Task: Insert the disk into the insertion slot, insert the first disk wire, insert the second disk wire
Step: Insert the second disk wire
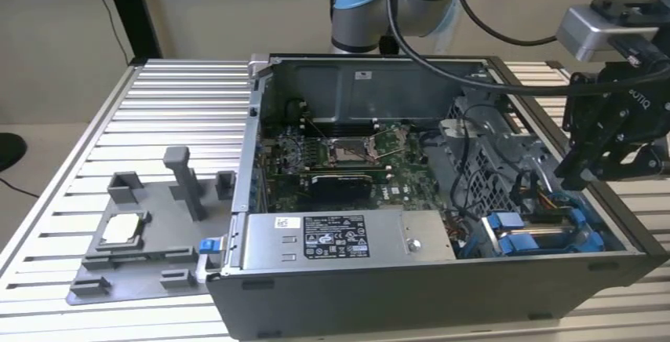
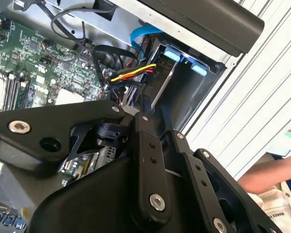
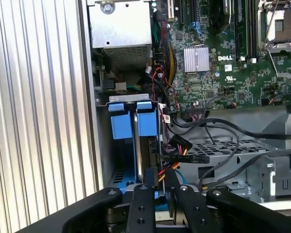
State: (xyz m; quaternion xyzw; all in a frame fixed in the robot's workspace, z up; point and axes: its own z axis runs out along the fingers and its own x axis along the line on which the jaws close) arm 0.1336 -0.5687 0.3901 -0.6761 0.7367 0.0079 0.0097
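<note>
In the exterior view we see the black gripper (image 1: 605,171) hanging over the open computer case (image 1: 440,295) at that view's right, just above the insertion slot (image 1: 544,236), where the disk (image 1: 520,241) in its blue carrier already sits beside the grey power-supply box (image 1: 335,236). In the second wrist view we look past the fingers (image 2: 150,160) to the disk's blue tabs (image 2: 184,60) and yellow-red wires (image 2: 133,73); in the first wrist view the fingertips (image 3: 150,182) stand open at a black connector (image 3: 182,158) beside the disk (image 3: 136,145), and they do not grip it; the motherboard (image 3: 223,73) lies beyond.

The disk (image 3: 136,131) sits in the insertion slot (image 3: 117,165), with the motherboard (image 1: 335,161) toward the exterior view's left.
</note>
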